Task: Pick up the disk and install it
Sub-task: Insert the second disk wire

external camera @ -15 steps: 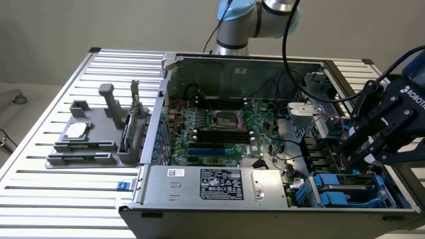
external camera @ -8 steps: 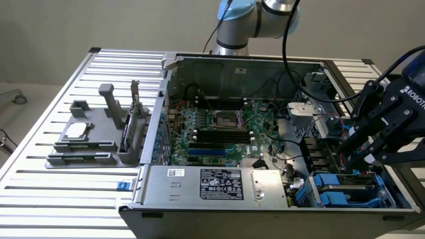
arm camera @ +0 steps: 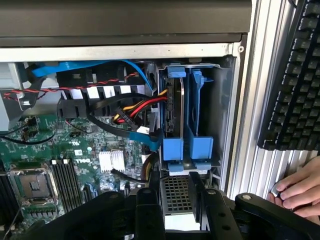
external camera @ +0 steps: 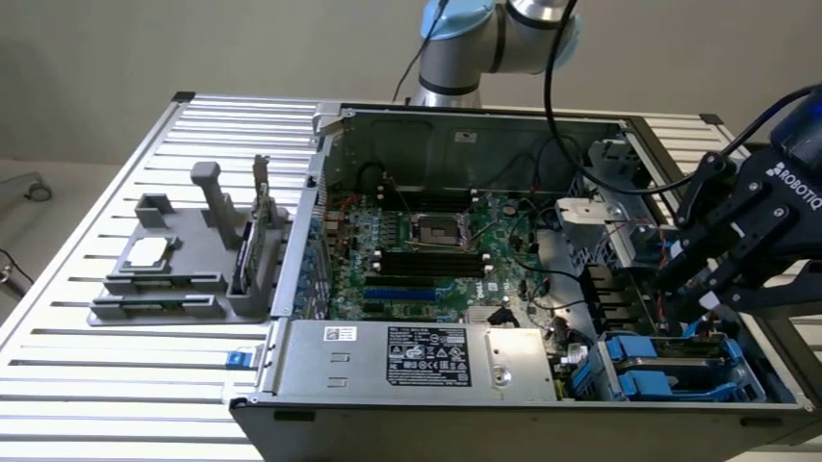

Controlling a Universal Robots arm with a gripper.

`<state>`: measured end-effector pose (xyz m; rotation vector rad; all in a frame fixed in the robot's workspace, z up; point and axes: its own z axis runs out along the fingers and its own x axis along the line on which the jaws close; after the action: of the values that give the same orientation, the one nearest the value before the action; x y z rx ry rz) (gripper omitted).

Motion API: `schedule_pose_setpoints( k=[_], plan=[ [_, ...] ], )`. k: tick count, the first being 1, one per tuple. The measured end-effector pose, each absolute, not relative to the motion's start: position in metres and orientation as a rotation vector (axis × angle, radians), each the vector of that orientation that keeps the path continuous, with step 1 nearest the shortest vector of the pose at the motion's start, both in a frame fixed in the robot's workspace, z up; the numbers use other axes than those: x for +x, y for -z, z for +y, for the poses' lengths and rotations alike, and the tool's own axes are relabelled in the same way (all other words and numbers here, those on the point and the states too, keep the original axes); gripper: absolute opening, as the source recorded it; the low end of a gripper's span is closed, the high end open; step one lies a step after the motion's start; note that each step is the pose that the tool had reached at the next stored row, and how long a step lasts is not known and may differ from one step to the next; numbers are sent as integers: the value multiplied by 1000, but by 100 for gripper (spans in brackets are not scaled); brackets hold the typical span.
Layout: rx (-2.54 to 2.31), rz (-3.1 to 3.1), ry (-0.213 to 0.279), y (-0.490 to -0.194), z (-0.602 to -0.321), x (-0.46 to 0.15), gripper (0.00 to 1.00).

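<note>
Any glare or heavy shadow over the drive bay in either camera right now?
Exterior view: the drive bay lies in shade beneath the gripper, though its blue carriers stay readable; the table slats glare white. Wrist view: the bay is evenly lit with no glare, while the case panel is in deep shadow.

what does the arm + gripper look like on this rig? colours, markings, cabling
Universal Robots arm: silver-grey tube sections, light blue joint cap, black cable running down along it. The gripper is black with chunky linked fingers and white ROBOTIQ lettering on its body; a black cable loops past above it. From the wrist view the fingers are matte black, with rounded pivot joints.
</note>
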<state>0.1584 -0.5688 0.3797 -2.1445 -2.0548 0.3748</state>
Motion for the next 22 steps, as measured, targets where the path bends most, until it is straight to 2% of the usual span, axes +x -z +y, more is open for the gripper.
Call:
schedule_pose_setpoints(
  k=[17, 22],
  plan=[
    [-2190, -2093, -302, -371, -558, 159, 37],
    [-2199, -2100, -298, -370, -553, 159, 37]
  ],
)
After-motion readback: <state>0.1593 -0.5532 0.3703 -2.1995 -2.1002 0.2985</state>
